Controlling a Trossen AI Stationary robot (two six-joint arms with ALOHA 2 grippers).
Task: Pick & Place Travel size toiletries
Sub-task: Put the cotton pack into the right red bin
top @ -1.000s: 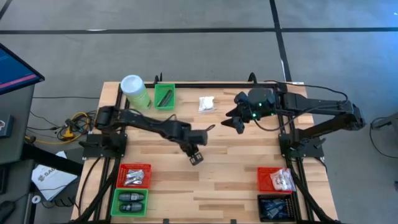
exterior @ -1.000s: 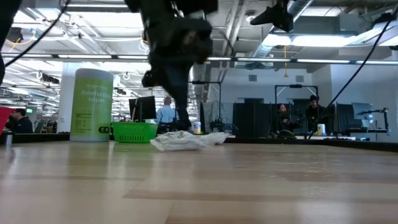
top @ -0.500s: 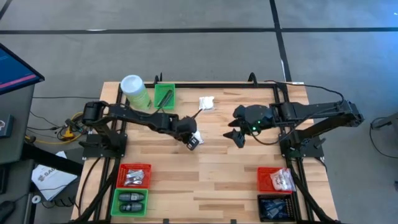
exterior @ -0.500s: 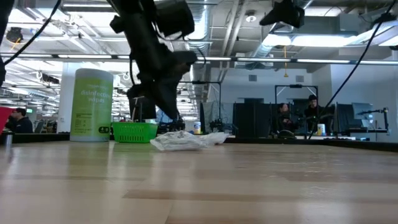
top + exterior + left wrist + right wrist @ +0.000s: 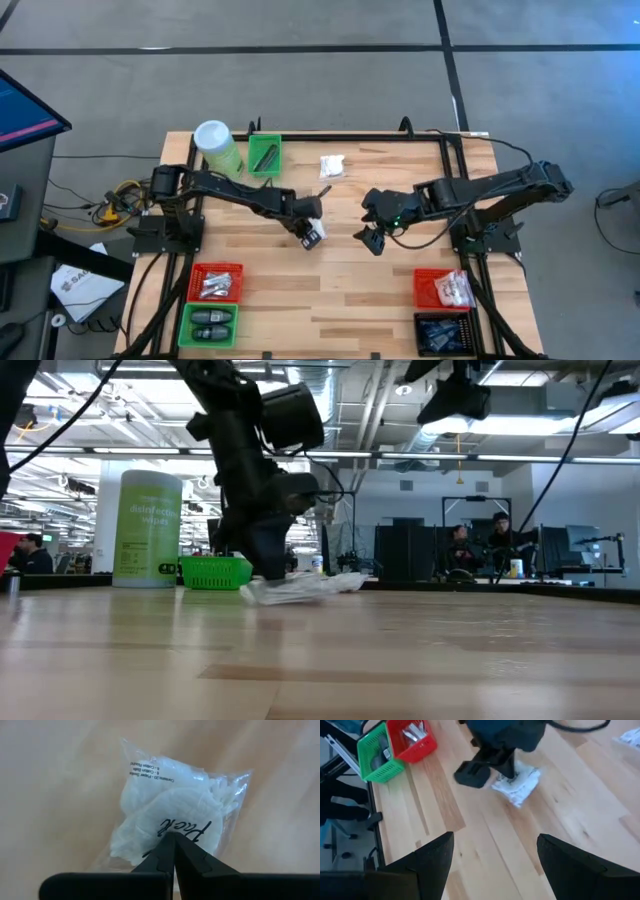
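Note:
My left gripper (image 5: pixel 312 236) is near the table's middle, shut and empty just above a white crinkly sachet (image 5: pixel 170 810) of clear film with black print. The right wrist view shows the same sachet (image 5: pixel 517 782) just under those fingers, on the wood. A second white sachet (image 5: pixel 332 167) lies flat on the table farther back. My right gripper (image 5: pixel 372 238) hovers open a little to the right, above the table, with nothing between its fingers (image 5: pixel 435 860). My left gripper has nothing between its two shut fingertips, just over the sachet. The fingers come from above, slanting down. The sachet spreads out below the tips, on the table.
A tall green canister (image 5: pixel 217 147) and a green bin (image 5: pixel 265 156) stand at the back left. A red bin (image 5: pixel 216 282) and a green bin (image 5: pixel 208 325) sit at the near left. A red bin (image 5: pixel 443 288) and a black bin (image 5: pixel 440 335) sit at the near right.
My left gripper, still shut and empty, has shifted a little toward the far edge and sunk toward the table top. My right gripper, still open, has come down and toward the near edge, closer to the left gripper.

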